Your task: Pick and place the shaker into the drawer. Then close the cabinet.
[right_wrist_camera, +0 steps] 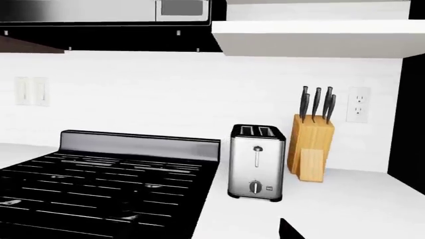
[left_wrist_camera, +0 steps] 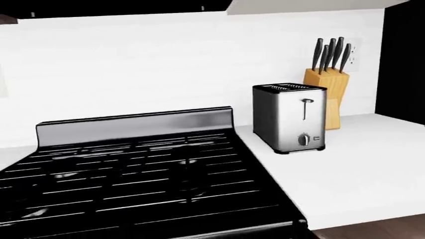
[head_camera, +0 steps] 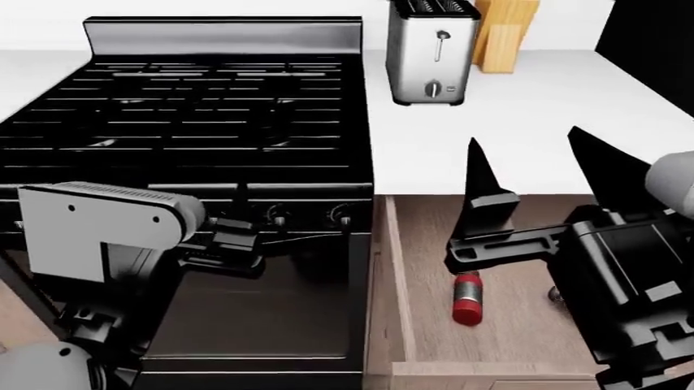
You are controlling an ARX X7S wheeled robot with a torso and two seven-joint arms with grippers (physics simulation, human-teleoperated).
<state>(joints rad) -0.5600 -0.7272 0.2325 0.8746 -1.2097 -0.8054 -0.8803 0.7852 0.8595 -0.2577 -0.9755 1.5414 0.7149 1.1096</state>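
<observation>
Head view: your right tool (head_camera: 542, 175) hangs over the front edge of the white worktop (head_camera: 521, 134) and the open drawer (head_camera: 434, 244), its two dark fingers spread wide and holding nothing. The shaker (head_camera: 467, 297) lies on its side on the drawer floor, below and just nearer you than that tool, apart from the fingers. Bare drawer floor runs between the shaker and the drawer's left wall. Your left tool (head_camera: 233, 244) sits well to the left of the right tool, in front of the stove (head_camera: 195, 114) knobs; you cannot tell how its jaws stand. Beyond the right tool, the toaster (head_camera: 431, 50) and knife block (head_camera: 505, 32) stand at the worktop's back, with open white surface between.

Left wrist view: stove grates, toaster (left_wrist_camera: 289, 117), knife block (left_wrist_camera: 327, 94), broad bare worktop (left_wrist_camera: 359, 169) to its front edge. No tool, drawer or shaker here.

Right wrist view: the same appliances, plus a wall outlet (right_wrist_camera: 358, 104) and upper cabinet (right_wrist_camera: 312, 37) the head view lacks; one dark fingertip (right_wrist_camera: 289, 231) shows.
</observation>
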